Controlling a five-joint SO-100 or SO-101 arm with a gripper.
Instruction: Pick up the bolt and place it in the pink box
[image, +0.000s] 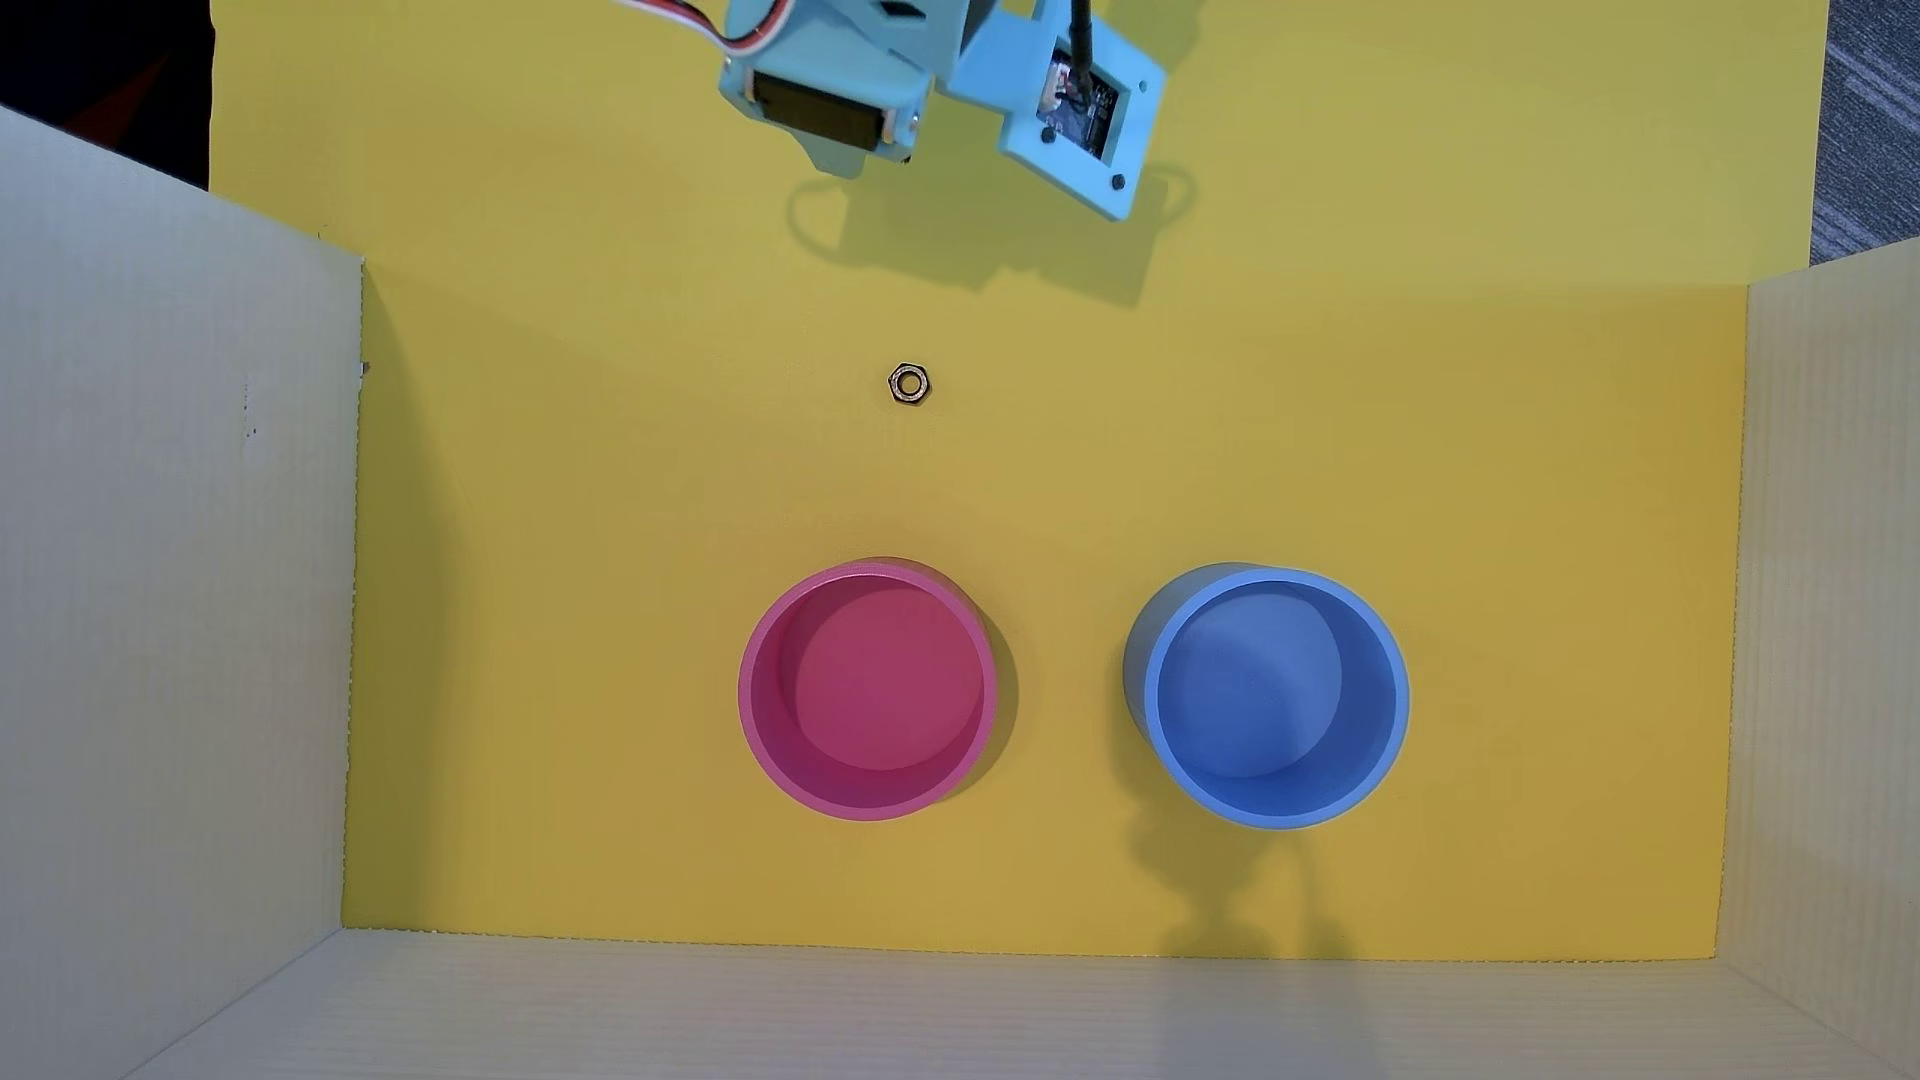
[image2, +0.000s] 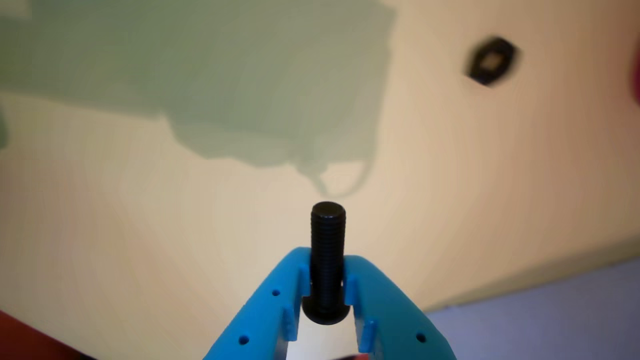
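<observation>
In the wrist view my blue gripper (image2: 327, 280) is shut on the black bolt (image2: 327, 250). Its threaded shaft sticks out past the fingertips and its rounded head sits behind them. The bolt hangs above the yellow floor. In the overhead view only the light blue wrist and camera mount (image: 935, 83) show at the top edge; the fingers and the bolt are hidden under them. The pink box (image: 868, 691) stands upright and empty at lower centre, far from the arm.
A small metallic hex nut (image: 909, 383) lies on the yellow floor between the arm and the pink box; it shows blurred in the wrist view (image2: 492, 61). A blue round container (image: 1276, 696) stands right of the pink box. Cardboard walls (image: 177, 623) enclose the floor on three sides.
</observation>
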